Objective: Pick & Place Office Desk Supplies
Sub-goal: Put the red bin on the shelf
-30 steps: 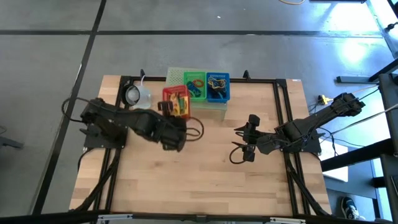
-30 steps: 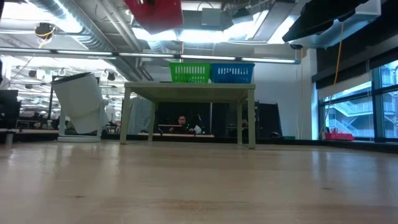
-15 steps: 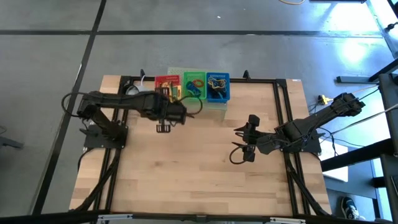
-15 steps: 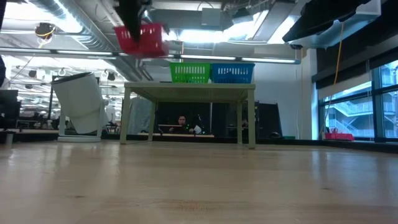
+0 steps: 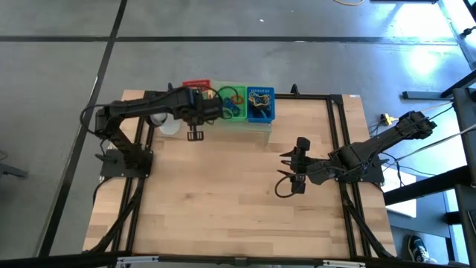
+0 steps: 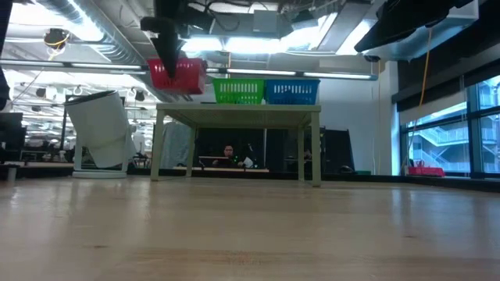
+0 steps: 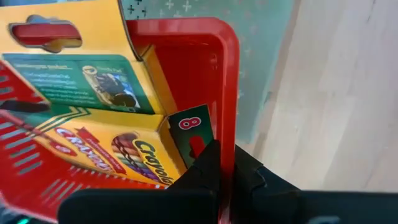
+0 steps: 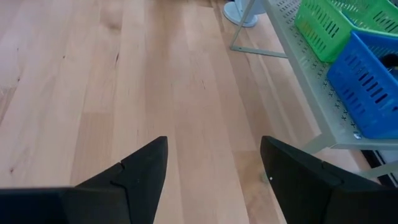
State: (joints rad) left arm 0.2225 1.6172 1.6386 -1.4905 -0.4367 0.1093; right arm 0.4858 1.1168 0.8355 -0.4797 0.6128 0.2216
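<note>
The left gripper (image 7: pixel 225 186) pinches the rim of a red plastic basket (image 7: pixel 225 87) holding yellow printed crayon boxes (image 7: pixel 93 124), raised beside a green basket (image 5: pixel 233 103) and blue basket (image 5: pixel 260 104) on the pale green mesh stand (image 6: pixel 234 113). The right gripper (image 5: pixel 296 176) waits with fingers spread wide, well apart over the wooden table (image 5: pixel 223 201).
</note>
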